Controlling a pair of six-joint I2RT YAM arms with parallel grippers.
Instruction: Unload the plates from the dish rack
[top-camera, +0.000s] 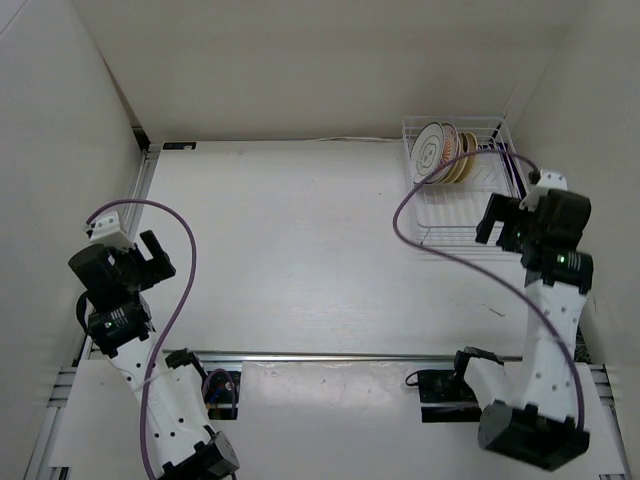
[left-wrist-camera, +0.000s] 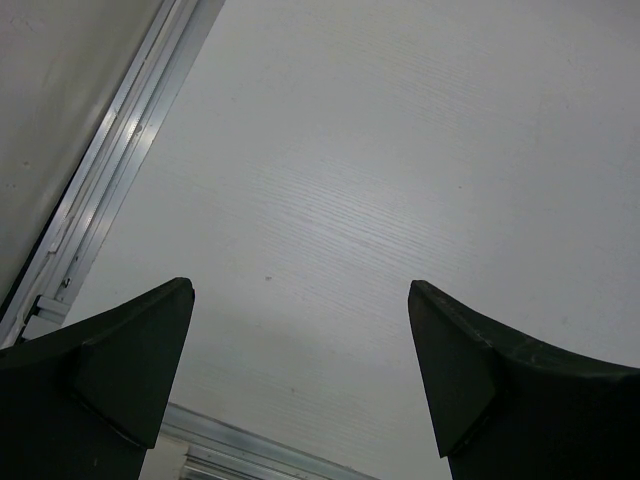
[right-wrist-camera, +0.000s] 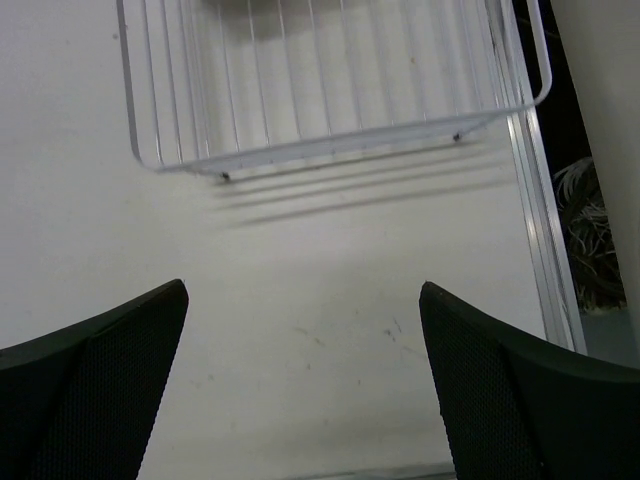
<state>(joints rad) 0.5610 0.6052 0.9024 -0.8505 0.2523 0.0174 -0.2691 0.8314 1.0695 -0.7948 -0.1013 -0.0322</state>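
Note:
The white wire dish rack (top-camera: 455, 215) stands at the back right of the table. Several plates stand on edge at its far end: a white one with dark rings (top-camera: 432, 150) in front, an orange-red patterned one (top-camera: 456, 150) behind it, then cream-yellow ones (top-camera: 470, 165). My right gripper (top-camera: 502, 224) is open and empty, just near of the rack's near right corner; the rack's near end (right-wrist-camera: 330, 140) shows in the right wrist view, beyond the open gripper (right-wrist-camera: 305, 295). My left gripper (top-camera: 155, 252) is open and empty at the far left, over bare table (left-wrist-camera: 300, 290).
White walls close in the table on the left, back and right. A metal rail (top-camera: 145, 175) runs along the left edge and another (right-wrist-camera: 545, 230) along the right edge. Purple cables loop over both arms; one (top-camera: 420, 200) hangs over the rack.

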